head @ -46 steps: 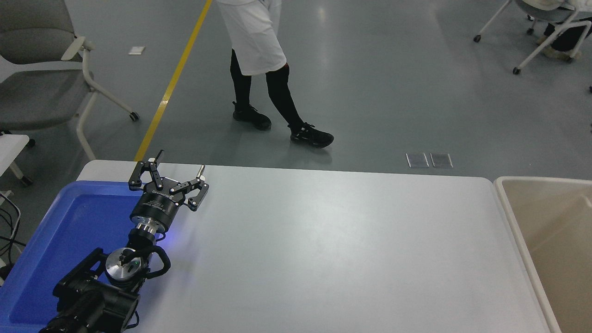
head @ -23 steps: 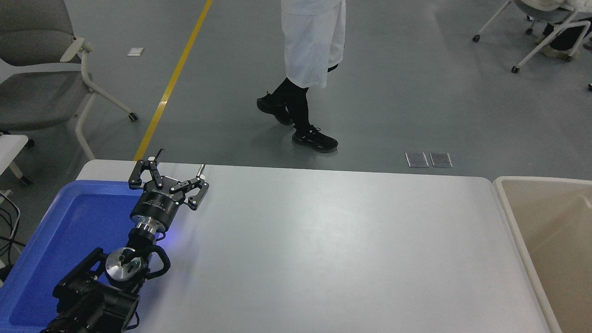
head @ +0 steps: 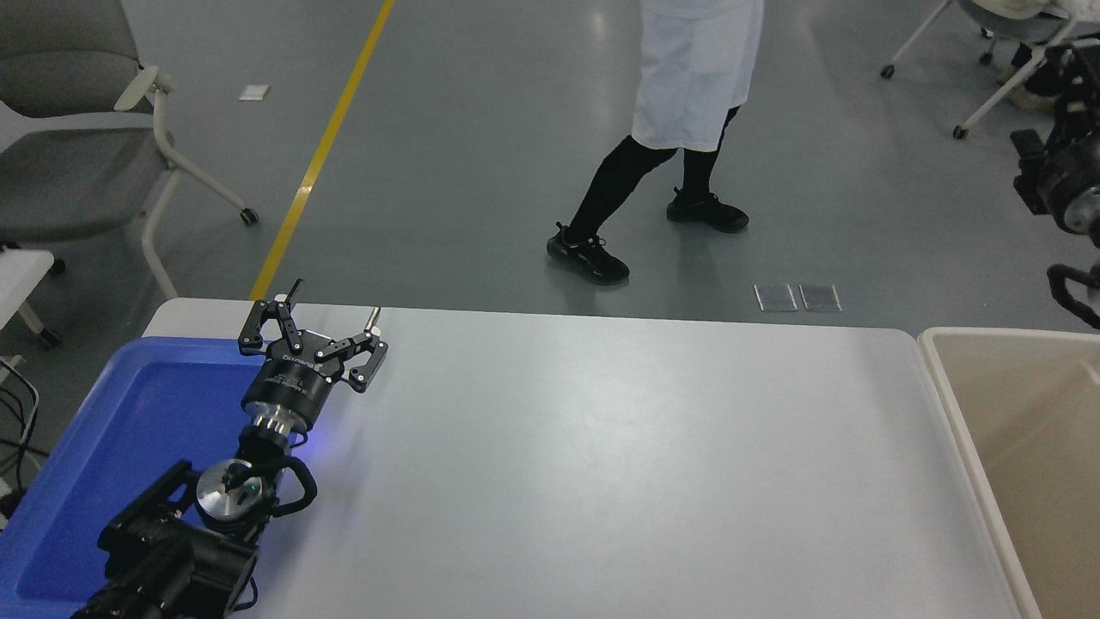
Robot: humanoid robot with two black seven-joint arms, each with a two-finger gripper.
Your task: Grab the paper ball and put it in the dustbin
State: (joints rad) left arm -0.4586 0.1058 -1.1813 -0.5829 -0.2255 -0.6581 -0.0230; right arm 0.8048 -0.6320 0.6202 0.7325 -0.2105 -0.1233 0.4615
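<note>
While the left gripper [head: 331, 316] sits exactly where it was a second ago, parked at the lower left over the far corner of the blue tray [head: 129, 413], the right arm [head: 1061, 180] has newly come into view at the right edge, high above the floor beyond the dustbin [head: 945, 404]. Only part of that black arm shows; its gripper is partly cut off by the picture's edge, so whether its fingers are apart or together cannot be told. The person in the white coat [head: 696, 77] has walked from the left of centre to the right across the grey floor behind the white table [head: 601, 464]. On the left gripper the fingers are spread wide apart, holding nothing, its tips hanging over the table's far-left edge. No paper ball shows on the table, in the tray, or in the visible part of the beige bin at the table's right end.
</note>
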